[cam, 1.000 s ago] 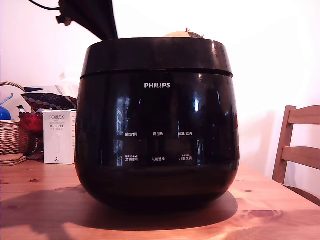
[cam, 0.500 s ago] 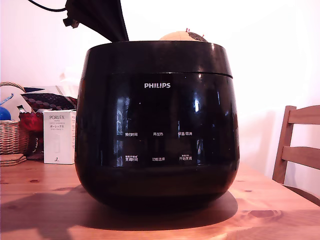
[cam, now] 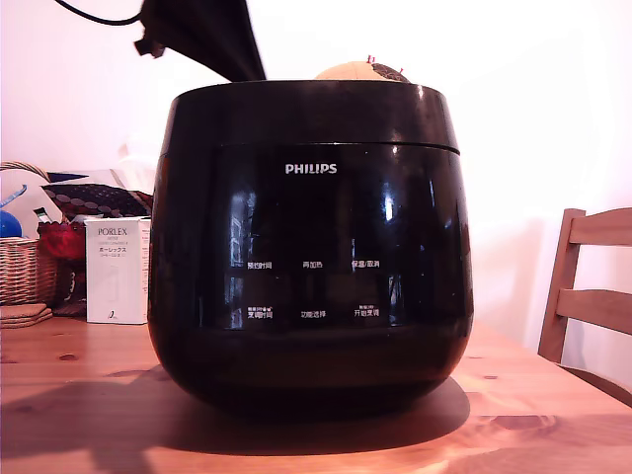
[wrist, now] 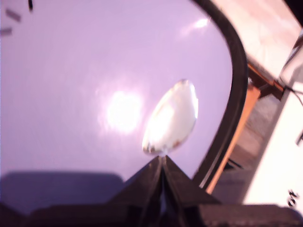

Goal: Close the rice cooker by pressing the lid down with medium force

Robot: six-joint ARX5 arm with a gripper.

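One small shift: pincer (wrist: 161, 163) rightward above shut lid (cam: 311, 111).

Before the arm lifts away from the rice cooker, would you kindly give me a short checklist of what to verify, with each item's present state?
1. Lid down on the rice cooker: ok, no open gap in the exterior view.
2. Latch engaged: cannot tell.
3. Gripper shut: ok, its fingers meet in the wrist view.
4. Gripper tip at the lid's glossy top: ok; actual contact cannot tell.
5. Cooker level on the wooden table: ok.
6. White box apart from the cooker: ok.
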